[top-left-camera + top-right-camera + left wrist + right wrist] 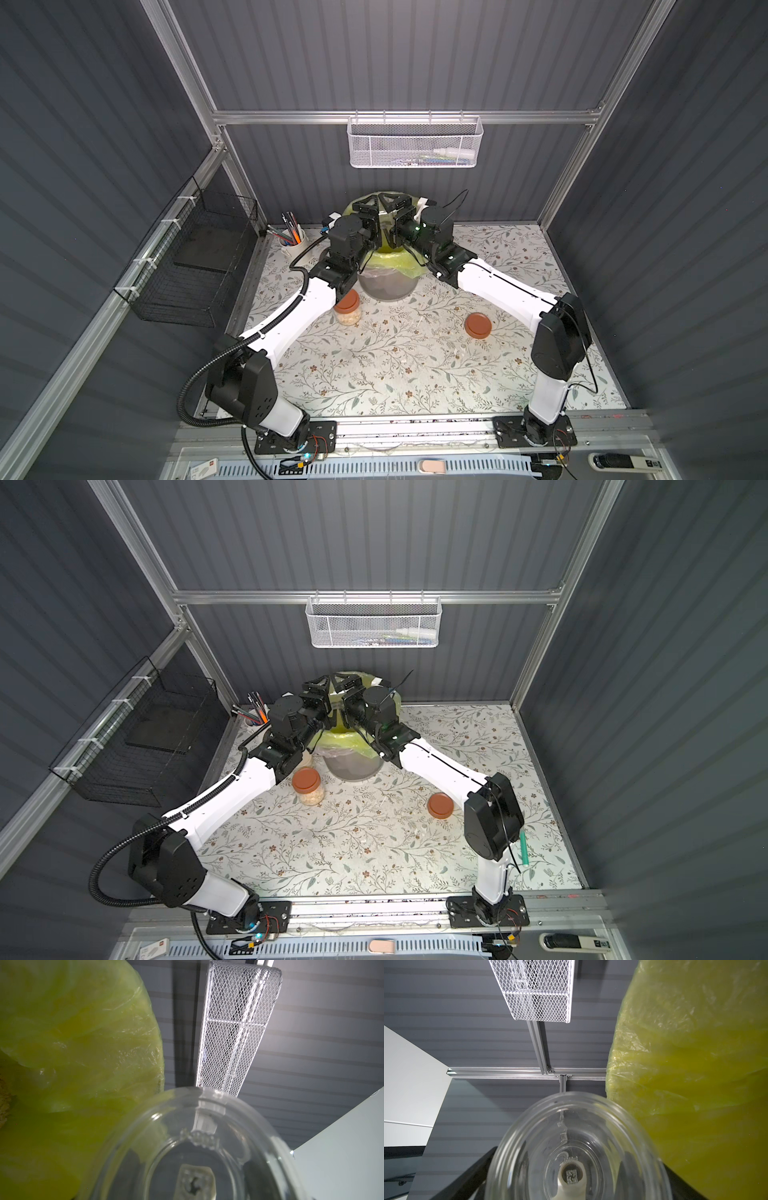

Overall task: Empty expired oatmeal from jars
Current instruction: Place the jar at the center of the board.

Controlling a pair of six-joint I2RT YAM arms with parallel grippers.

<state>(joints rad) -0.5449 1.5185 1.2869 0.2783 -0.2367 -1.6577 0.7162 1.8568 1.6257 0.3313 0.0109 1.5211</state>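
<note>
One clear glass jar hangs over the grey bin [388, 286], in the left gripper, and it looks empty to us. The left gripper [368, 204] is closed on the jar [207, 1147]. The right gripper [395, 203], spread wide, sits around the jar [577, 1147], with black fingers [467, 1182] on either side of its threaded rim. A crinkled yellow-green bag [83, 1043] lines the round bin.

The oatmeal [348, 319], pale and lumpy, sits in another jar [348, 311]. That jar stands upright under a terracotta lid, just in front of the bin and beside the left arm. A beige grainy patch also shows inside the bag in the left wrist view.

The table [415, 374] wears a floral print cloth. Ribbed dark grey walls and aluminium rails enclose it.

We count at least two jars, one loose lid [478, 325] lying flat, one white mesh basket [415, 141], one black wire basket [195, 257] and one pen cup [293, 245].
</note>
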